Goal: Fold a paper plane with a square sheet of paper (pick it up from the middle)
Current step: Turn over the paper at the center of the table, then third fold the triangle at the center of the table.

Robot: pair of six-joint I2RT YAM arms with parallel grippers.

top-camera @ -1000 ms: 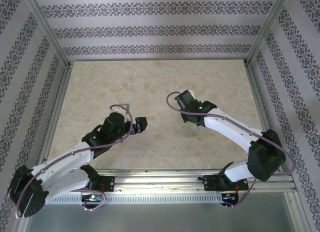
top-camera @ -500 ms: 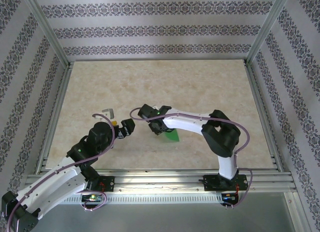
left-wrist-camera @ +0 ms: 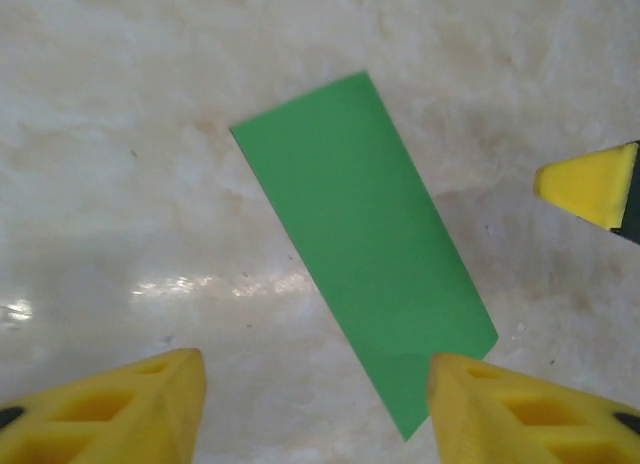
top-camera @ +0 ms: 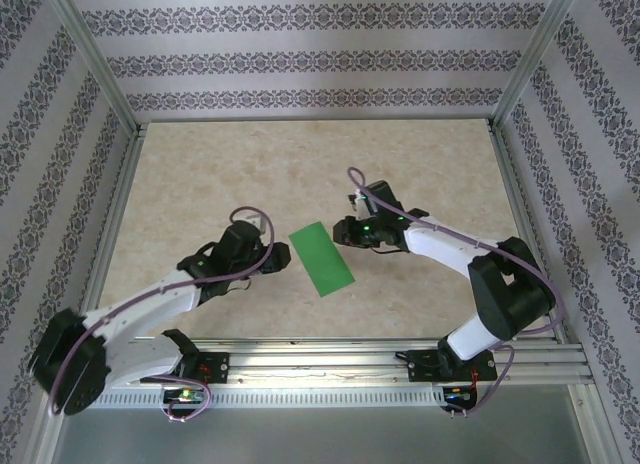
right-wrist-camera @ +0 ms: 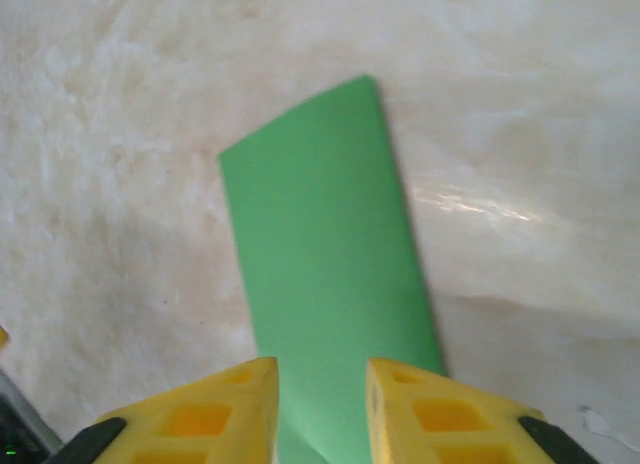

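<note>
The square sheet of paper [top-camera: 322, 257] lies flat on the table as a long green rectangle, slanted, with no pointed plane shape. In the left wrist view the paper [left-wrist-camera: 365, 234] runs from the upper middle down to my left gripper [left-wrist-camera: 315, 404]. That gripper is open, and its right finger [left-wrist-camera: 530, 409] sits over the paper's near corner. My left gripper [top-camera: 280, 254] stands at the paper's left edge. My right gripper [top-camera: 343, 232] is at its upper right end. In the right wrist view the right gripper [right-wrist-camera: 322, 404] hovers over the paper [right-wrist-camera: 320, 244] with a narrow gap between its fingers.
The beige marbled tabletop [top-camera: 300, 164] is bounded by aluminium rails, one along the near edge [top-camera: 320, 349], and by patterned walls on three sides. A yellow fingertip of the right gripper [left-wrist-camera: 590, 187] shows in the left wrist view, right of the paper.
The right arm has drawn back to the right, uncovering the paper as a flat rectangle, and its jaws have parted slightly. The left gripper has moved up to the paper and narrowed.
</note>
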